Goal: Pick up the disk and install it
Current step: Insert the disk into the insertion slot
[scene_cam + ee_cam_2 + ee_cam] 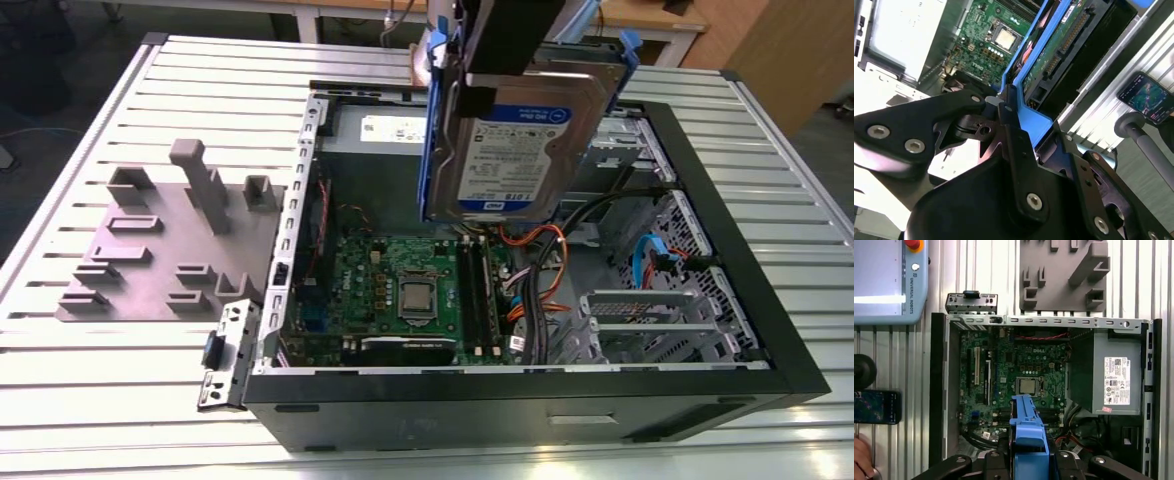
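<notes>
**Finding:** the hand (497, 62) is clamped on the disk (514, 150), gripped at its upper end. It holds the disk on edge in the air above the open computer case (534, 410) on the desk (107, 400). The disk is not yet seated.

**Hazards:**
- The grip takes one end only — a slip would likely drop the disk onto the motherboard (400, 290).
- The orange cables (531, 262) lie just beneath its lower edge and could snag it and twist it off line.
</notes>
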You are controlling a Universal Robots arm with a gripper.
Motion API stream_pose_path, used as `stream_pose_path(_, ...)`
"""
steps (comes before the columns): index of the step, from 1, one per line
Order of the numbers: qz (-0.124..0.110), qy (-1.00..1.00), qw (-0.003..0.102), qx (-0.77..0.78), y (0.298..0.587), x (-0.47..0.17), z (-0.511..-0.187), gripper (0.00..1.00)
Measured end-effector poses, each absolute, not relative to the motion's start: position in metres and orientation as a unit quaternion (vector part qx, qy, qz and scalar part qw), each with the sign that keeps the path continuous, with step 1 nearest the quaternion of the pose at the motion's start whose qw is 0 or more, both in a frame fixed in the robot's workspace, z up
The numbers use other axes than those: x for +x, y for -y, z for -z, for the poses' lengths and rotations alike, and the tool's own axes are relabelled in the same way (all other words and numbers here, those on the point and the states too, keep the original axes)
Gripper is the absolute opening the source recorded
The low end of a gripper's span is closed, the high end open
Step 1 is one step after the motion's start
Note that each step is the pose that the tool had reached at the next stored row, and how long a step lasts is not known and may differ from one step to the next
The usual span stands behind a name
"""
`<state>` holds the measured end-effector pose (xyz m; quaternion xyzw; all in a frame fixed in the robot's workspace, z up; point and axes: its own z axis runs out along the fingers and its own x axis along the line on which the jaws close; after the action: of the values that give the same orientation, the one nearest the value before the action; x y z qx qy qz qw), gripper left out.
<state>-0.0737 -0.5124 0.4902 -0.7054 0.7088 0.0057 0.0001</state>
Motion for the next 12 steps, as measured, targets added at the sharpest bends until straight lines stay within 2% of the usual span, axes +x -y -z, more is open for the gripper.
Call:
stream_pose_path(5,-0.012,-0.711,0.007,-0.703,0.5165,-0.0732,-0.4889,0.36)
stream_pose_path(12,-0.012,-0.712,0.007,-0.702,0.5229,-0.0725,-0.4880,0.36)
